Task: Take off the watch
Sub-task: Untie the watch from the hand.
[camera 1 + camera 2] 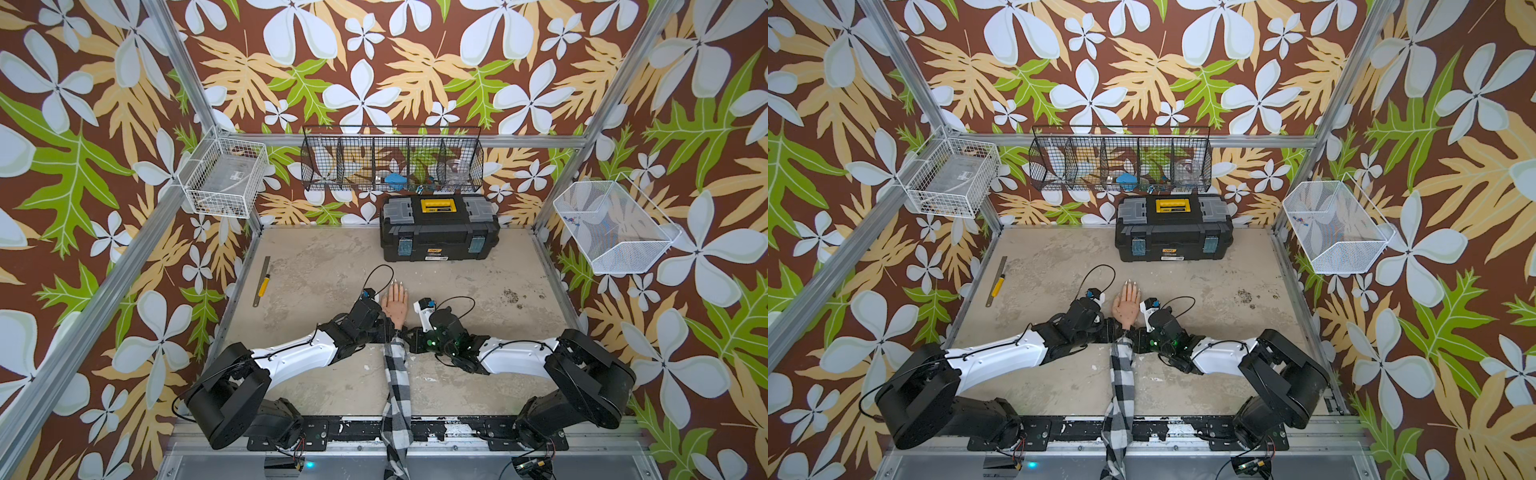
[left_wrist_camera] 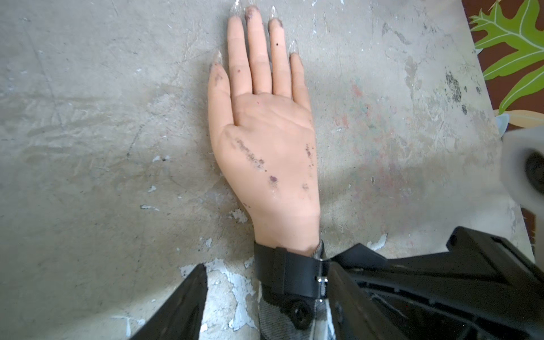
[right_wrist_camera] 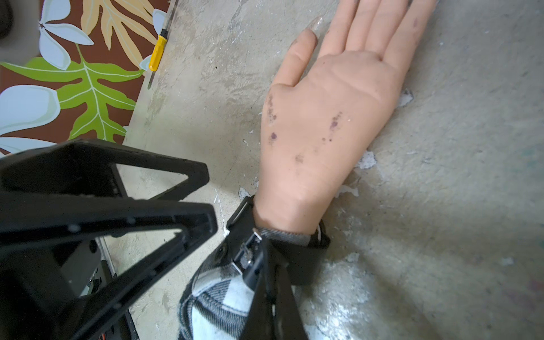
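At the wrist of the mannequin hand (image 2: pixel 270 153) sits the watch (image 2: pixel 288 276), fastened. Above that wrist the left gripper (image 2: pixel 266 269) hovers, jaws apart; the right gripper (image 3: pixel 260 250), closed, meets the buckle (image 3: pixel 245 256) and should pry gently.

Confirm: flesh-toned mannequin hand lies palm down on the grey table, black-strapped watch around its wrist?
No: the flesh-toned mannequin hand lies palm up, creases plain in the left wrist view. It is on the grey table, black-strapped watch around its wrist.
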Robot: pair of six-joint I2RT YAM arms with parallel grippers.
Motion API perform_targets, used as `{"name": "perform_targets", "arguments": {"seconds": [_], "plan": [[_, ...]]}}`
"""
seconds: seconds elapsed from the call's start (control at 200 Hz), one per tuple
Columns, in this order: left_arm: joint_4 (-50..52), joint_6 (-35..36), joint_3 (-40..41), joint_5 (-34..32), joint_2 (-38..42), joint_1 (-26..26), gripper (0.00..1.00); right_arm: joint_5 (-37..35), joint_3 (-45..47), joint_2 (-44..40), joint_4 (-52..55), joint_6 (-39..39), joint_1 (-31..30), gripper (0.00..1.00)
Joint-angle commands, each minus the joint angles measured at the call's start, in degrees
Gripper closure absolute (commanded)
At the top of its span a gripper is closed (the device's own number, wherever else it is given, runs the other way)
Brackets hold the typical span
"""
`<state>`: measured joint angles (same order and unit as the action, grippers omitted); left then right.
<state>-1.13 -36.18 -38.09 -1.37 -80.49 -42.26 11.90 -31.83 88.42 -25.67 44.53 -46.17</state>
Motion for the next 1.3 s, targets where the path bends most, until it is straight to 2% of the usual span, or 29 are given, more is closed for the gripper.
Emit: {"name": "perform_targets", "arguments": {"seconds": [0.0,0.28,0.53,0.696,0.966,1.146,1.296], "plan": [[-2.8,0.3,0.3,2.2,-1.0,0.0,0.33,2.4,0.2,-0.3,3.7,-0.4,-0.2,1.00],[-5.9,-0.3,0.6,4.7,-3.9,0.0,0.33,2.4,-0.6,-0.9,5.1,-1.1,-0.2,1.00],[-5.6,-3.0,2.3,1.9,-6.4,0.1,0.38,0.8,-0.4,-2.9,8.0,-2.4,0.0,1.00],[-7.4,-4.5,4.1,2.7,-7.8,0.1,0.39,0.7,1.8,-4.8,8.4,-2.6,1.1,1.00],[-8.1,-5.1,5.2,2.2,-8.4,0.0,0.40,0.1,2.1,-0.8,8.1,-2.3,1.3,1.00],[-9.5,-5.6,6.9,2.8,-8.1,0.0,0.40,5.0,0.5,5.8,4.9,-0.9,1.2,1.00],[-10.6,-6.1,8.0,3.2,-7.9,0.0,0.40,8.2,0.5,5.3,-0.2,-0.7,1.2,1.00]]}}
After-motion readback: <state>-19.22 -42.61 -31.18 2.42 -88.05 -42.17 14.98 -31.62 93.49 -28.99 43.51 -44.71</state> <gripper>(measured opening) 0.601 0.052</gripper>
